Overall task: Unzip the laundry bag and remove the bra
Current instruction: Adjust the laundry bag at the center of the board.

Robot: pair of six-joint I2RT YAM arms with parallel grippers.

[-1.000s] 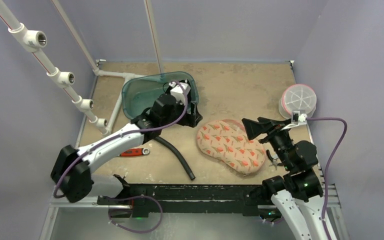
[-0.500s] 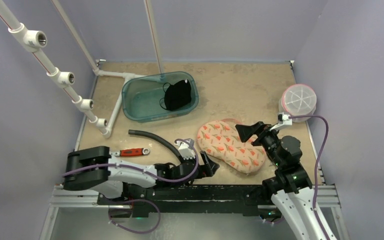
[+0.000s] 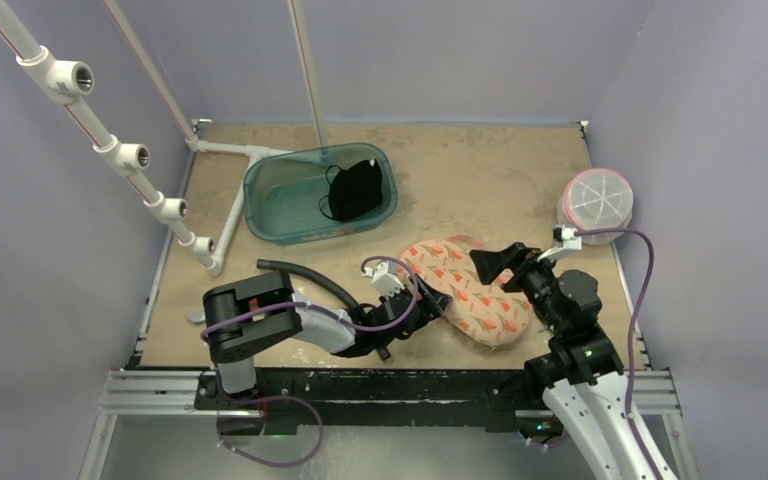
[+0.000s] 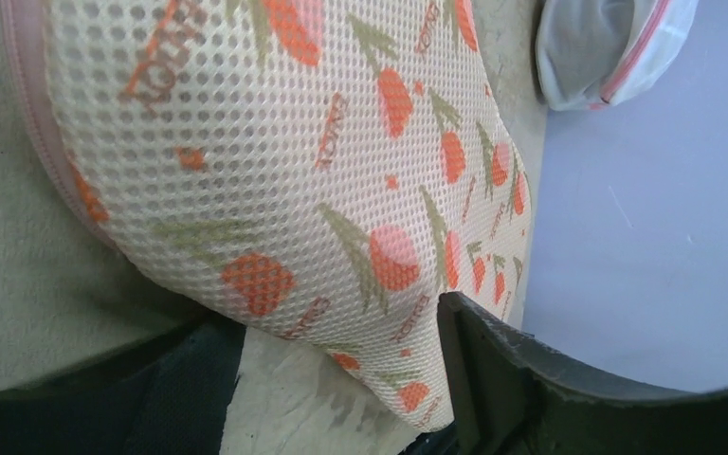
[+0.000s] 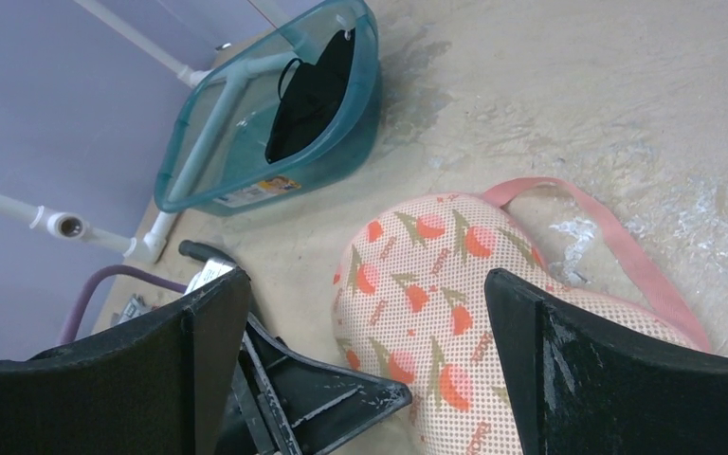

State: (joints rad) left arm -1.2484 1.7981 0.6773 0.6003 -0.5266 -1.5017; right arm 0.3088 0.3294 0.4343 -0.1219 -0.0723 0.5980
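- Overhead: the bag (image 3: 465, 290) lies centre-right on the tabletop (image 3: 490, 180). The left pincer (image 3: 432, 303) is at its left edge, and the right pincer (image 3: 505, 262) hangs spread wide by its upper right edge. The bra (image 3: 352, 190) sits in the tub (image 3: 280, 205), upper centre-left, well apart from the bag.
- Left wrist: the pincer (image 4: 341, 322) is spread, with the bag (image 4: 294, 171) filling the frame. The bag's lower corner sits between the fingers and touches the right-hand one.
- Right wrist: the pincer (image 5: 368, 294) gapes, with the bag (image 5: 427, 284) below at lower centre. The bra (image 5: 308, 90) is in the tub (image 5: 275, 180), upper left.

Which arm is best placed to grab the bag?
Left. The left gripper is low at the edge of the bag, open around its mesh; the right gripper hangs above the other end.
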